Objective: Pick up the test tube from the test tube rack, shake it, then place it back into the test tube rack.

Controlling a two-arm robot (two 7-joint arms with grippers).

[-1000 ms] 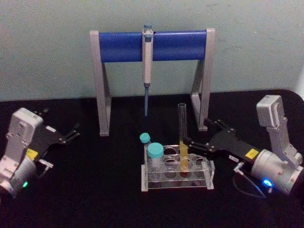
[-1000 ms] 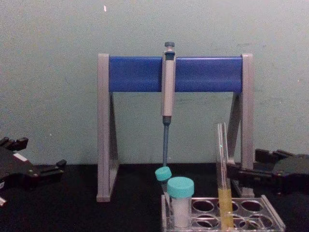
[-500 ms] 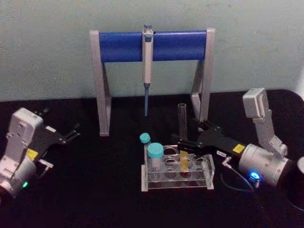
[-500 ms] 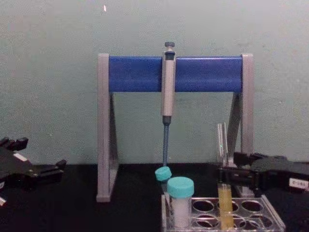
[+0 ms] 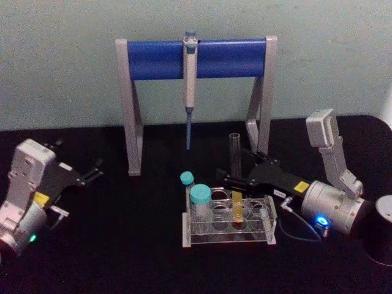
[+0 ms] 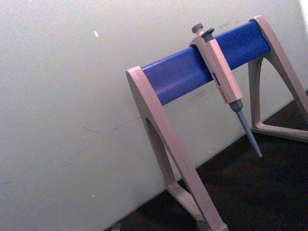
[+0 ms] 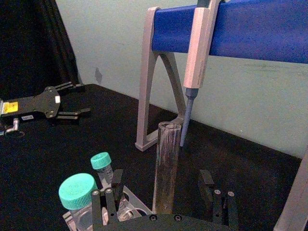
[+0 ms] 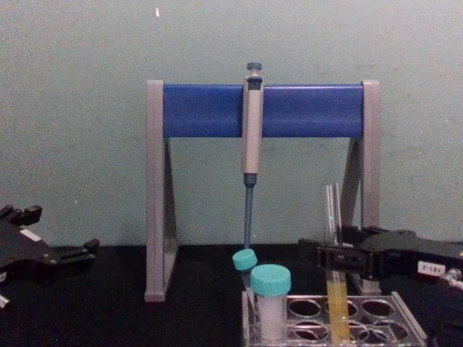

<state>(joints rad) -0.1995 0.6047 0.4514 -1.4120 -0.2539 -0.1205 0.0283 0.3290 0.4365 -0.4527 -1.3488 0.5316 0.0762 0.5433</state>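
Tall clear test tube (image 5: 234, 156), yellow liquid low, upright in the low test tube rack (image 5: 226, 236) on the worktop (image 5: 122, 245) before me.

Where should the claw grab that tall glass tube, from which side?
Probably the clear upper stretch of the test tube, above the test tube rack, approached level from the robot's right: it stands upright, and capped vials crowd its left. The right gripper straddles it.
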